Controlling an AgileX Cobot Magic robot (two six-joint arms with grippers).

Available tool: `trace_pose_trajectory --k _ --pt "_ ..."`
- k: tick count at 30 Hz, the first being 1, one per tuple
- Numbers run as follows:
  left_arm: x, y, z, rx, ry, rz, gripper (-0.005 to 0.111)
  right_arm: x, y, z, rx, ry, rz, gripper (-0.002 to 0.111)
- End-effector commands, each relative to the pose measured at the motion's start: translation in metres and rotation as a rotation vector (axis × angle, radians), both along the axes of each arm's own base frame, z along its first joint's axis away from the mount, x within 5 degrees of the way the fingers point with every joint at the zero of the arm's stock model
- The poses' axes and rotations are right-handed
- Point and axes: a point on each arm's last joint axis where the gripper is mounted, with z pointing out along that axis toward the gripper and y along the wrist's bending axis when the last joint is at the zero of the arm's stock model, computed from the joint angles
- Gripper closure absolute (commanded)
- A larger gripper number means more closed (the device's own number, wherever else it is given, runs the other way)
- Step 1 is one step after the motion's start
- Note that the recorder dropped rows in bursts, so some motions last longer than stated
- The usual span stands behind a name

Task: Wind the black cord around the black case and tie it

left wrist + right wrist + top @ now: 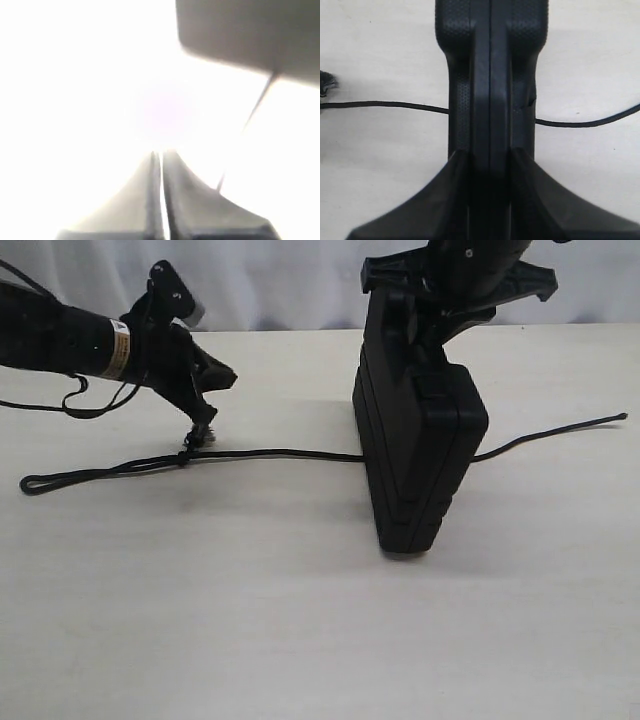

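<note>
– Right wrist view: the right end effector is clamped on the black case, one finger against each broad face, holding it by its upper end. The case stands on edge and leans a little in the exterior view. Its lower edge appears to rest on the surface.

– Rigid?

– I'd judge so. It looks like hard moulded plastic with textured faces, so the pads shouldn't slip. It seems light enough for one arm and unlikely to flex when a cord tightens on it.

– And the black cord?

– It lies on the surface and passes under or behind the case's lower edge; I can't tell which. It comes out on both sides: the plain end trails right and the loop lies far left.

– The other arm?

– The left end effector points at a slant toward the case. Its fingers are pressed nearly together with a thin slit between them. They seem to hold nothing, though the left wrist view is too washed out to be sure.

– How will the cord handle?

– It looks thin and limp, with no spring. It should drape wherever it's dragged and could slide out of a loose pinch. The knot looks like the best hold, a lump that can't pull through. The case's grooves should seat the wraps, but its smooth edges could let them slide.
</note>
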Motion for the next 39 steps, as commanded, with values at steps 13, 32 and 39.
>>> trace_pose_trajectory --k 13,32,39 --pt "0.023 0.053 -0.011 -0.021 0.087 0.873 0.061 0.000 0.000 -0.006 -0.030 0.029 0.042 0.104" --pt "-0.003 0.089 -0.005 0.397 0.539 0.640 0.089 0.000 0.000 -0.006 -0.045 0.026 0.079 0.104" --pt "-0.008 0.044 -0.007 0.334 0.366 0.058 0.055 0.000 0.000 -0.006 -0.047 0.027 0.083 0.104"
